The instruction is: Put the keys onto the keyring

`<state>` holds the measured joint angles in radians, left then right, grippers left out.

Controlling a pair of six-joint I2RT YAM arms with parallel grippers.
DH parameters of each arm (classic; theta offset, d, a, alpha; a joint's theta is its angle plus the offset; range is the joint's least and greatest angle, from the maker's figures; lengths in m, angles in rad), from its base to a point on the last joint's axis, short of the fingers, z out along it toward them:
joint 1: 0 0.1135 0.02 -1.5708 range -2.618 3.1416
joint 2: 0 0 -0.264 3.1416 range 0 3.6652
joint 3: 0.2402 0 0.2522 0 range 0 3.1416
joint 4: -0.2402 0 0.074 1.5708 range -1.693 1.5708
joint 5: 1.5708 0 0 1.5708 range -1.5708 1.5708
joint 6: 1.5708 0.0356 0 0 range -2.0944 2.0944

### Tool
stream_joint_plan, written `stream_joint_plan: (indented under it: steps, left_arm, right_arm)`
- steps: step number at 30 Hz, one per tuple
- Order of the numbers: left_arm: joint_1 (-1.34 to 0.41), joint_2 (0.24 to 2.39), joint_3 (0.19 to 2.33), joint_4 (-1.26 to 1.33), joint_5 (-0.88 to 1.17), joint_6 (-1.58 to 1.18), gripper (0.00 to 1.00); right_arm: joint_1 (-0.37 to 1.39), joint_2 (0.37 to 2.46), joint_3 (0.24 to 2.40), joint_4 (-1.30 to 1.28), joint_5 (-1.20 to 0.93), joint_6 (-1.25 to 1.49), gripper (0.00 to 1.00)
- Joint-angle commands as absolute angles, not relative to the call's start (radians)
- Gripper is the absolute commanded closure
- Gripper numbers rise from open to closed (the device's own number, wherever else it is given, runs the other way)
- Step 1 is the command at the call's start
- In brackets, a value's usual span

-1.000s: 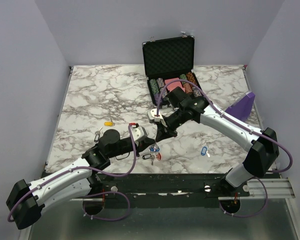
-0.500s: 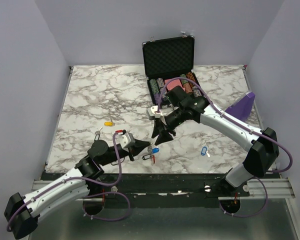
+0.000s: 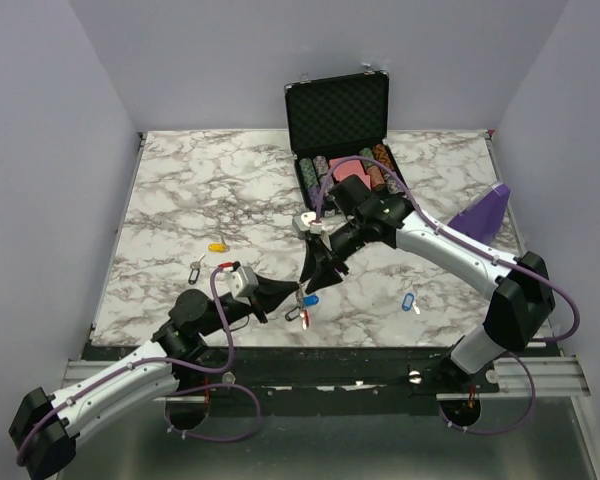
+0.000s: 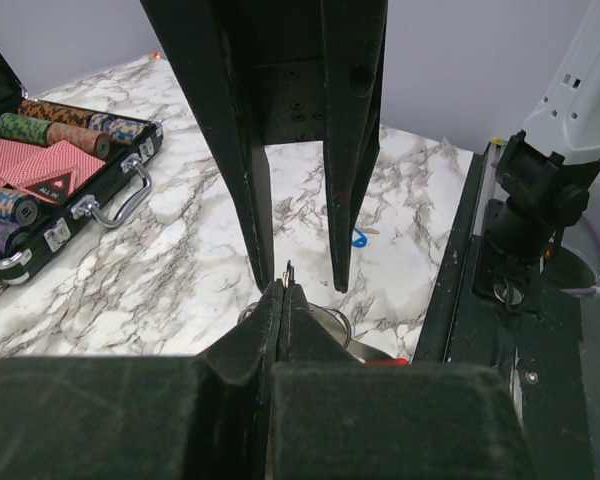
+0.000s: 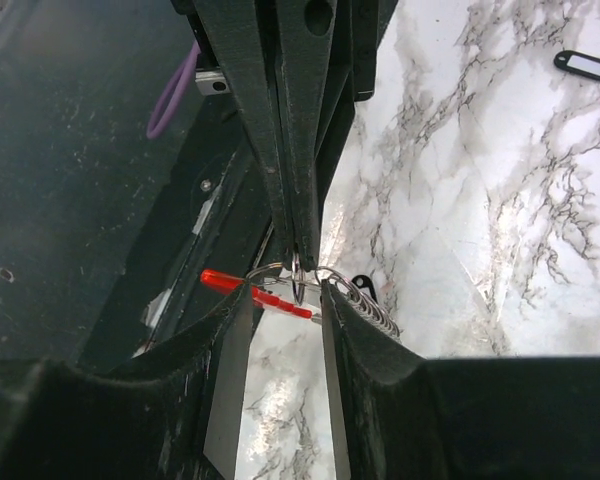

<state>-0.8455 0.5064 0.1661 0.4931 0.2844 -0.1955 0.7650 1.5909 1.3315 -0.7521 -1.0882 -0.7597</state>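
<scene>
As left gripper (image 4: pixel 283 292) clamps keyring (image 5: pixel 261 293) — right gripper (image 3: pixel 309 279) straddles.

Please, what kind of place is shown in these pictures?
Most likely a robot test cell in a laboratory, not a home. Plain lilac walls close in a marble-patterned table, two robot arms are bolted at its near edge, and props lie on it: a poker-chip case and tagged keys.

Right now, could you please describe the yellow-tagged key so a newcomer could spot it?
From the open black poker-chip case at the marble table's far edge, look toward the near left. The yellow-tagged key lies there on bare marble, the only yellow tag in view.
</scene>
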Motion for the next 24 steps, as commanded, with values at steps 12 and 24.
stream_joint_plan:
  steps: [12,24]
  left_arm:
    - [-0.836,0.482,0.089,0.706,0.204,-0.294,1.00]
    - [-0.836,0.506,0.077,0.755,0.201,-0.319,1.00]
  right_arm:
    - [0.765,1.603,1.305,-0.686,-1.144,-0.715,0.66]
    - [0.765,1.600,1.282,-0.614,-1.169,-0.647,0.71]
